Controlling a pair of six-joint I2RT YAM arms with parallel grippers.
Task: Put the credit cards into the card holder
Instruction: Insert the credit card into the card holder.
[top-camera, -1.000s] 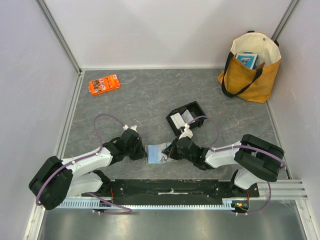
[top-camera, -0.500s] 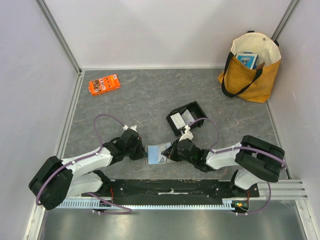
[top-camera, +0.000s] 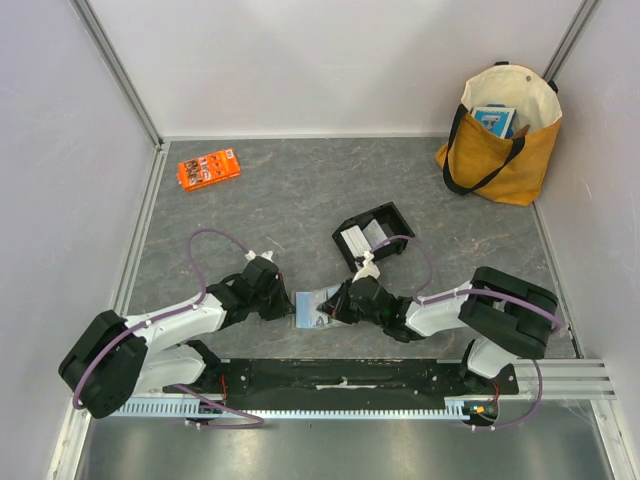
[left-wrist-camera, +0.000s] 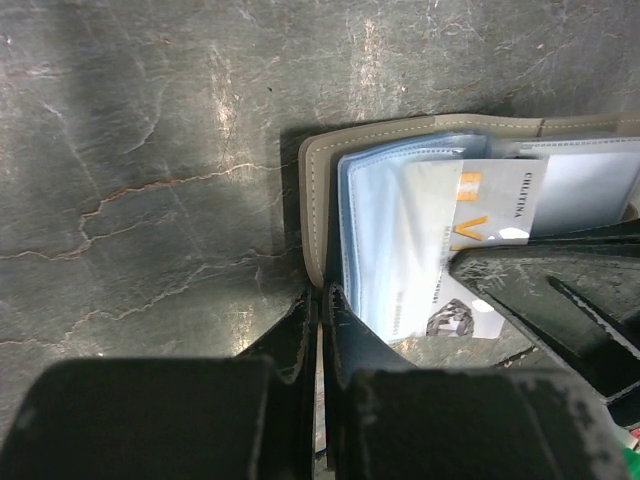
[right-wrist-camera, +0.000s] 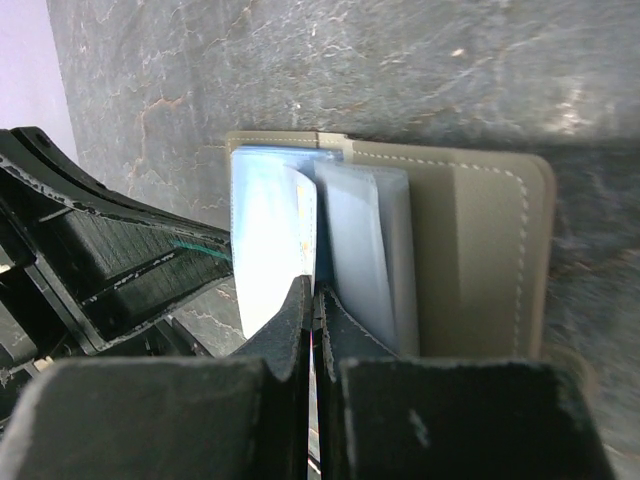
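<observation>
Card holder (top-camera: 308, 308) lengthwise left-right, left end effector (left-wrist-camera: 320, 305) pinching it, right end effector (right-wrist-camera: 312, 295) pinching credit card (left-wrist-camera: 480, 215)

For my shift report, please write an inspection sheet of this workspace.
surface: grey veined table.
job's things: card holder open between the arms; credit card partly in its sleeve.
clutter: orange packet far left; black tray with pale contents.
grippers: left end effector shut on card holder; right end effector shut on credit card.
cables: purple cables looped along both arms.
surroundings: yellow tote bag far right; white walls.
</observation>
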